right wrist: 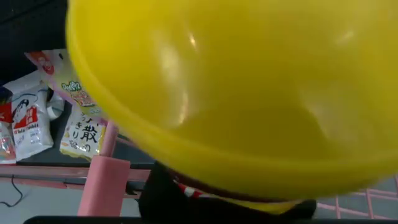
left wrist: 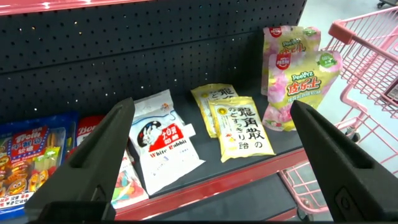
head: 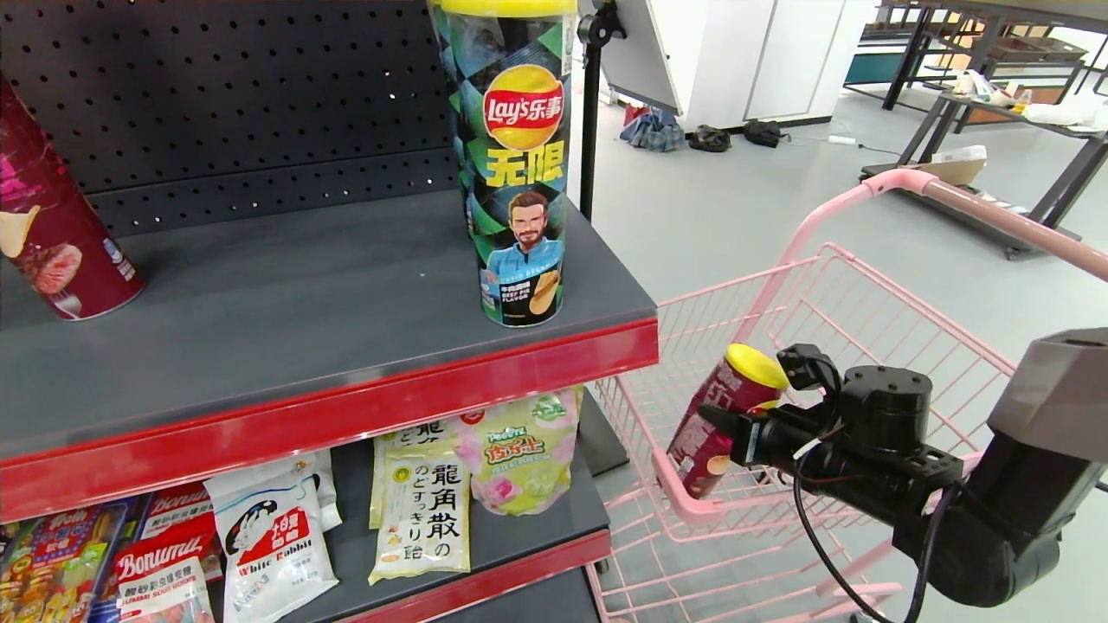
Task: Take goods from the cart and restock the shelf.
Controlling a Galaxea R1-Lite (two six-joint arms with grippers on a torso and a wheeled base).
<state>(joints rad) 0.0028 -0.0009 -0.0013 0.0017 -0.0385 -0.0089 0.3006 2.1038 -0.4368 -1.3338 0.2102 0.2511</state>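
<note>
The right gripper (head: 736, 414) is pinching a dark red chip can (head: 697, 446) from both sides, at the corner of the pink cart (head: 995, 216). The can is leaning. Its bottom is dipping behind the cart's thick rim, and its yellow lid (head: 756, 365) is pointing up. In the right wrist view the lid is sitting very close to the camera.

The shelf (head: 346, 407) is standing just beside the cart. A tall green chip can (head: 519, 173) is standing upright on the top board, at the end next to the cart. Another red can (head: 52, 234) is standing at the end far from the cart.

The left gripper (left wrist: 211, 106) is hanging in front of the shelf, facing the lower board. Its fingers (left wrist: 106, 155) are spread wide and holding nothing. Snack bags (left wrist: 239, 127) are lying on that board, and a green and pink bag (left wrist: 298, 74) is leaning at the end closest to the cart.
</note>
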